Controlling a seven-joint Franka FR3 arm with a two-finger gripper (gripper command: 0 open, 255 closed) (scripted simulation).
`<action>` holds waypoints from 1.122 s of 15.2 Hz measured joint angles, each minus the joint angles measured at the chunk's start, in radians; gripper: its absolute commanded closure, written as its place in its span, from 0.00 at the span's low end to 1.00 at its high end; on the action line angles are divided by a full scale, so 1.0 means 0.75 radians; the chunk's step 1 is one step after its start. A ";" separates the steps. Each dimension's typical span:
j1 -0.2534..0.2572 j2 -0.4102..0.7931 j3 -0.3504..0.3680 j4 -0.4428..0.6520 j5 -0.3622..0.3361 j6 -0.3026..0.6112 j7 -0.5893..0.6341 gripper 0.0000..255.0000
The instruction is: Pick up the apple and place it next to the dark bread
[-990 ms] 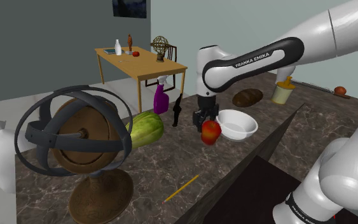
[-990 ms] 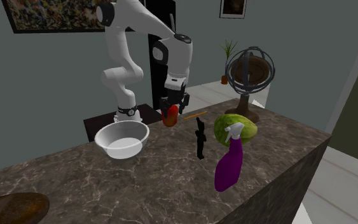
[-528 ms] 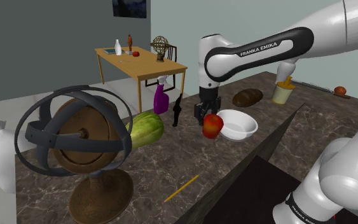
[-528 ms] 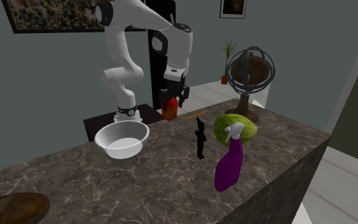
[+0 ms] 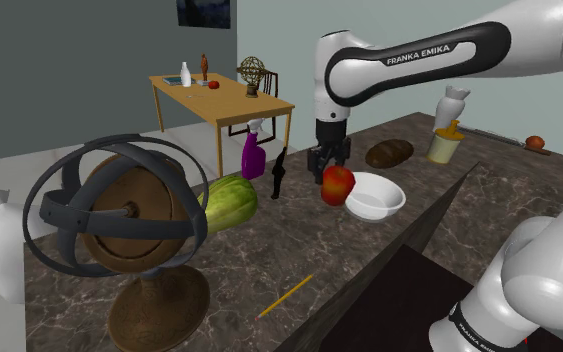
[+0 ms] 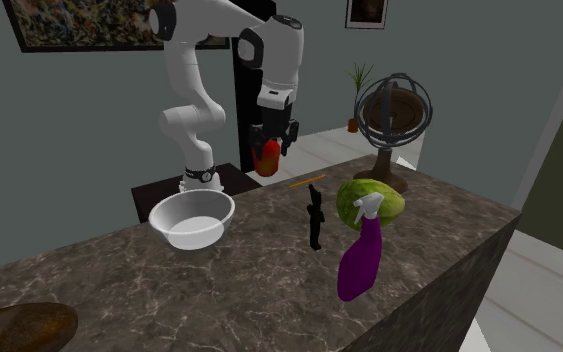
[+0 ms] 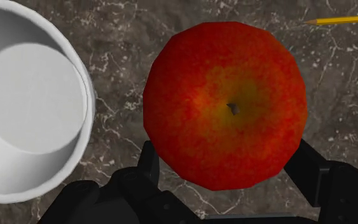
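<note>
Three cameras covering one counter (image 5: pixel 269 250)
Shoulder view is looking down from beside the stand (image 5: pixel 389 300); second exterior is facing the arm (image 5: pixel 409 60); wrist is hovering close, all sharing the bowl (image 5: pixel 379 200) beside the jaws.

This looks like a home. The marble tabletop (image 5: pixel 269 250) carries kitchen things: a white bowl (image 5: pixel 379 212), dark bread (image 5: pixel 389 153), a melon (image 5: pixel 231 200) and a purple spray bottle (image 5: pixel 253 155). Beyond it stands a wooden dining table (image 5: pixel 224 98). A framed picture (image 6: pixel 79 25) hangs on a grey wall, and a potted plant (image 6: pixel 358 80) stands nearby.
</note>
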 measured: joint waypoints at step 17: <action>-0.083 -0.117 -0.123 0.068 -0.057 -0.184 -0.188 1.00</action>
